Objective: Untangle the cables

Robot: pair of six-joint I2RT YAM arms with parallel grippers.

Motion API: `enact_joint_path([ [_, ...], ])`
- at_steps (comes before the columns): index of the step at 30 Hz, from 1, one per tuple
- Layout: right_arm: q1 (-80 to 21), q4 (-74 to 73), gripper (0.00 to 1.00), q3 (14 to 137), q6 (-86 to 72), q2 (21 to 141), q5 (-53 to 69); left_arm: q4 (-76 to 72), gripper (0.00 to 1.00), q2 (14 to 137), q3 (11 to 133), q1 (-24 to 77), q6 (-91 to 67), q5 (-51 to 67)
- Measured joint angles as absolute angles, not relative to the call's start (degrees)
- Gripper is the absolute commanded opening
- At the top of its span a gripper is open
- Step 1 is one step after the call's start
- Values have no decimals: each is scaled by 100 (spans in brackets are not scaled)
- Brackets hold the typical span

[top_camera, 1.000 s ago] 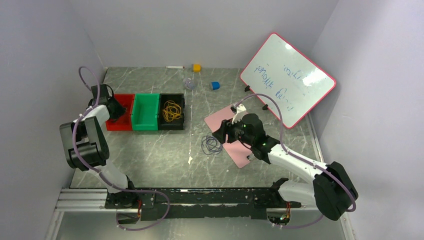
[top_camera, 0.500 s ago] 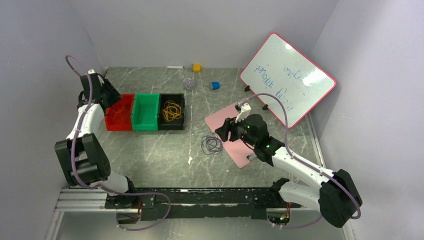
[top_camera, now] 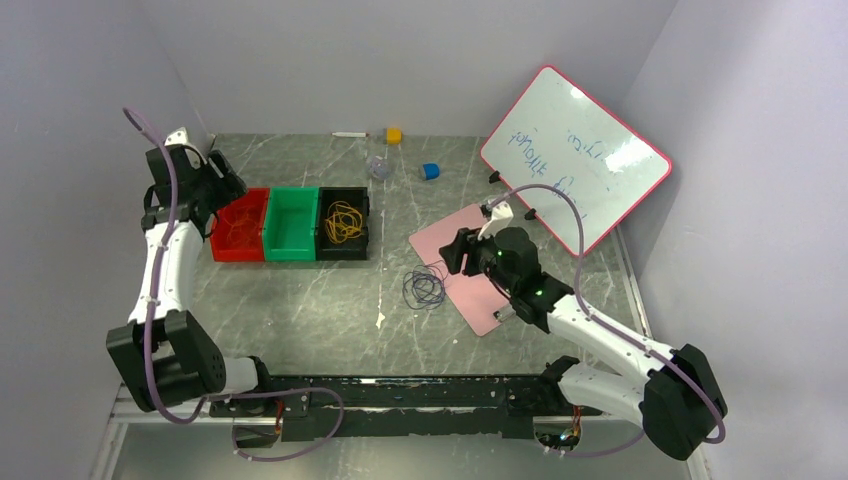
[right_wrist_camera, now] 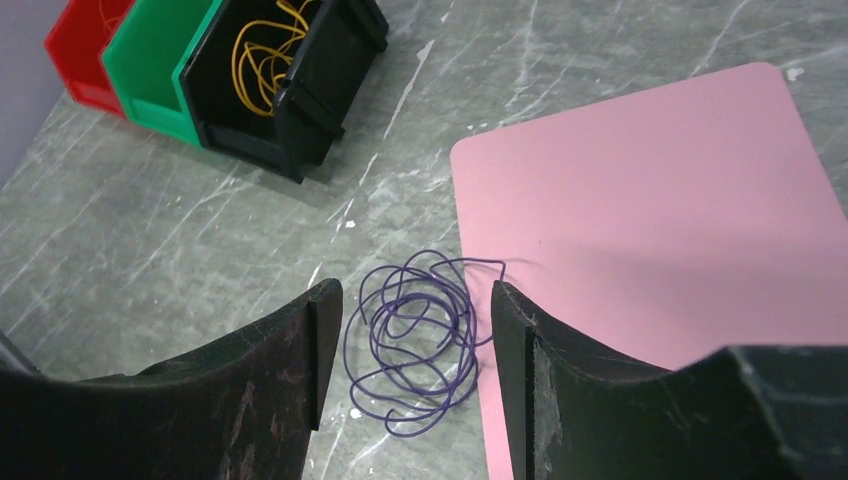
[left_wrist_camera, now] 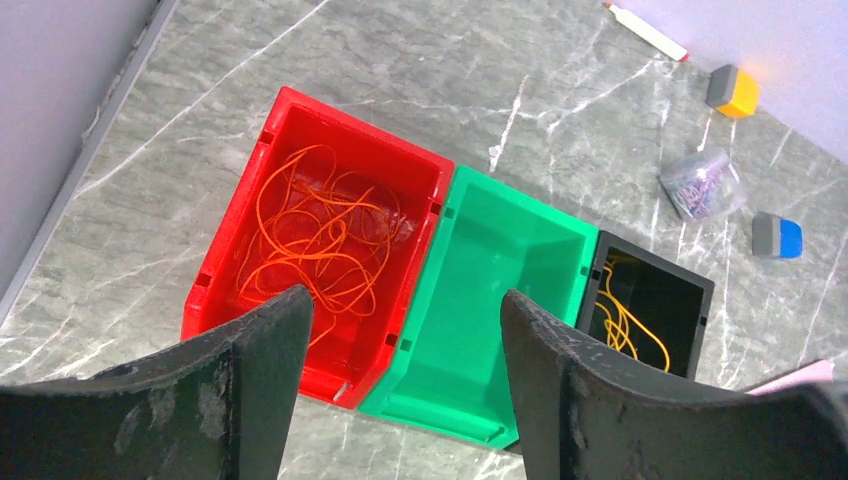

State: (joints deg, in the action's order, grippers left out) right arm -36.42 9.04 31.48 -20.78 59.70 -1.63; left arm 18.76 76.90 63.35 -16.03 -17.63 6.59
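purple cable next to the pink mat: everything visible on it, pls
The purple cable is a thin, flexible wire, dark violet, curled into a loose tangle of overlapping loops. It lies on the grey marbled table, one free end reaching onto the edge of the pink mat. Nothing grips it; the right gripper is open.

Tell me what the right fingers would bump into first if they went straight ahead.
Probably the purple cable, lying straight ahead between the right fingers, at the pink mat's edge.

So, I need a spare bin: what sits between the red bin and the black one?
The empty green bin, flush against both, clearest in the left wrist view.
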Motion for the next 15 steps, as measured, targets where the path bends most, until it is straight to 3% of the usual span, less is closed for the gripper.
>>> enact_joint_path([
  [7, -3642, 821, 60, 3282, -2163, 5972, -362, 2185, 70, 7212, 6340, -1304, -1577, 740],
  [15, -3557, 239, 61, 3402, -2209, 6184, -449, 2375, 66, 6539, 6182, 766, -1673, 683],
])
